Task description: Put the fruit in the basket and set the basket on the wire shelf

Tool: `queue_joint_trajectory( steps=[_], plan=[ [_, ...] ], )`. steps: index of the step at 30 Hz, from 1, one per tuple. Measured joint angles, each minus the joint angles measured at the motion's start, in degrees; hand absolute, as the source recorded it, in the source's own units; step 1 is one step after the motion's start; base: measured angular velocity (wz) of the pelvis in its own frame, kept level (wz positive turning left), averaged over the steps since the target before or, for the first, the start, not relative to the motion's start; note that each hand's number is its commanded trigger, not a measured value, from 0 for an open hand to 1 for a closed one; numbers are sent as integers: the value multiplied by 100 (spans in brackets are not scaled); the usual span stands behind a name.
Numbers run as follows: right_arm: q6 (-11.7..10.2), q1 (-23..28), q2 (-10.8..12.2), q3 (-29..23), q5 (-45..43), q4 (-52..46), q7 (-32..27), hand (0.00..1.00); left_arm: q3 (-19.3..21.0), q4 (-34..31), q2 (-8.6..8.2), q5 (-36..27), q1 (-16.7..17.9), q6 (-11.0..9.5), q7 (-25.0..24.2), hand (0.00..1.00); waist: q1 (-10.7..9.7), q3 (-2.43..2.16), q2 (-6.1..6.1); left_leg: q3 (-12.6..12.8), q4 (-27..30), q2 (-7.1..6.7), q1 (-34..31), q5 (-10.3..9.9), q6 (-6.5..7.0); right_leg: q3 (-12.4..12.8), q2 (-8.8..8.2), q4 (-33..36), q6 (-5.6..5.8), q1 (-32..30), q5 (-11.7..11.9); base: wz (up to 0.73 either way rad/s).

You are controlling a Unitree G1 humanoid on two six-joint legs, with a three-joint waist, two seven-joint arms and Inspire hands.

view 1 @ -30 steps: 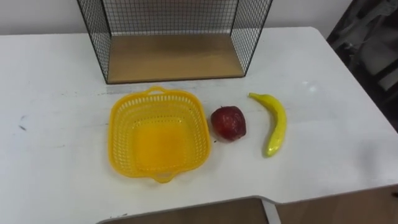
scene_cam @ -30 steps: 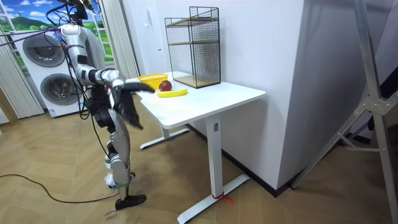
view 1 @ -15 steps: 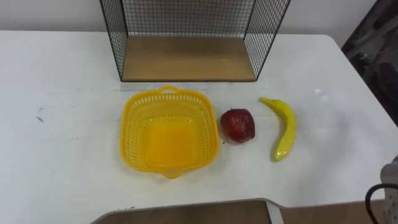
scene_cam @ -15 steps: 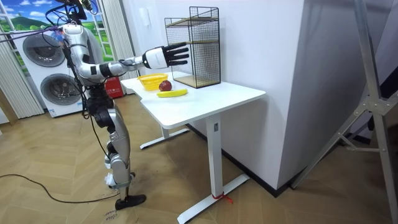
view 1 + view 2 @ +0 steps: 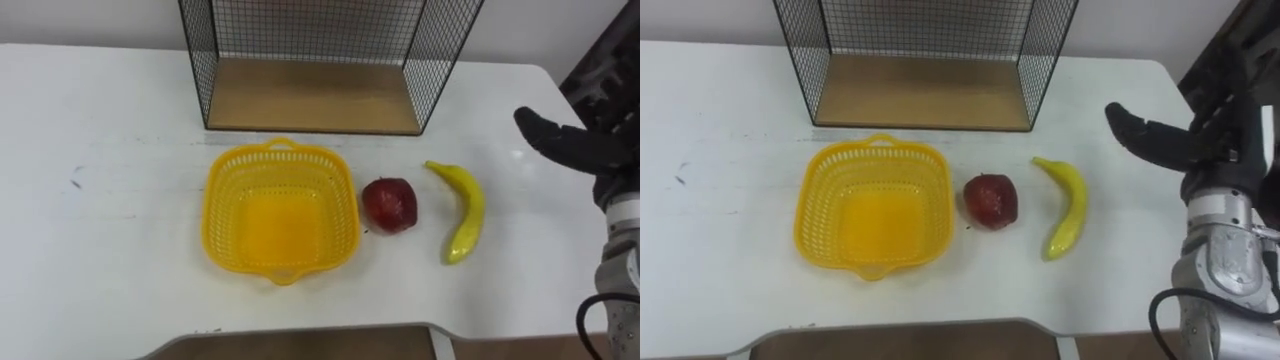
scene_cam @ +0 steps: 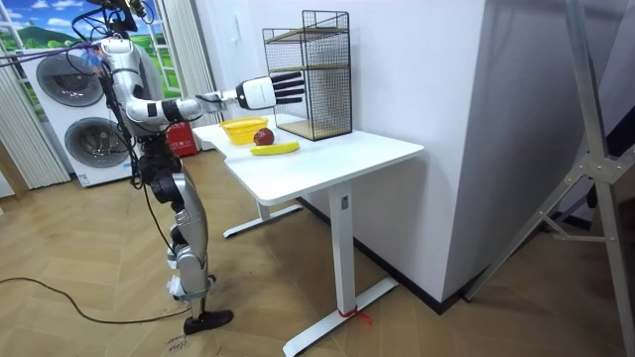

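Now the right hand [image 5: 1205,145] hovers empty, fingers straight and apart, and the banana [image 5: 1065,205] lies on the table [image 5: 730,120] just left of the fingertips, running roughly the way the fingers point, with the apple [image 5: 989,200] and basket [image 5: 812,190] farther left.

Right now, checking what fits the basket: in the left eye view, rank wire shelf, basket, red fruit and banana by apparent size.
1. wire shelf, though cut off at the top edge.
2. basket.
3. banana and red fruit: unsure; the banana is longer, the fruit bulkier.
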Motion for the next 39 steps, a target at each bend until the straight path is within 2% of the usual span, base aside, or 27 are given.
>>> queue_joint_trajectory(
  steps=[7, 12, 18, 28, 39],
  plan=[
    [2, -1, -1, 300, -491, 33, 376, 0, -61, 21, 10, 5, -86, -1, -30, 0, 86, 33, -43, 0, -1, 2, -1, 0, 0, 2, 0, 0, 0, 2, 0, 0],
    [1, -18, -5, 723, -678, 93, 633, 0, -313, 16, 21, 7, -204, -31, -28, 0, 189, 28, -52, -37, 0, 2, -3, 0, -1, -18, 3, -10, 0, 14, 0, 2],
    [1, -16, -10, 1116, -900, 95, 906, 0, -342, 16, 54, 57, -229, -33, -28, 0, 298, 29, -39, -35, -3, 2, -7, -1, -1, -31, 3, -19, 0, 13, 0, 0],
    [1, -18, -11, 1210, -912, 95, 1204, 0, -344, 20, 69, 53, -239, -21, -28, 0, 307, 12, 16, -36, 5, 2, -4, 0, -1, -30, 2, -18, -1, 20, 0, 0],
    [34, -15, -13, 1392, -1157, 98, 1498, 0, -564, 32, 109, 49, -290, 10, -170, 0, 304, 24, 32, -37, 17, 2, -5, 0, -1, -28, 1, -17, -6, 32, 4, 0]
  ],
)
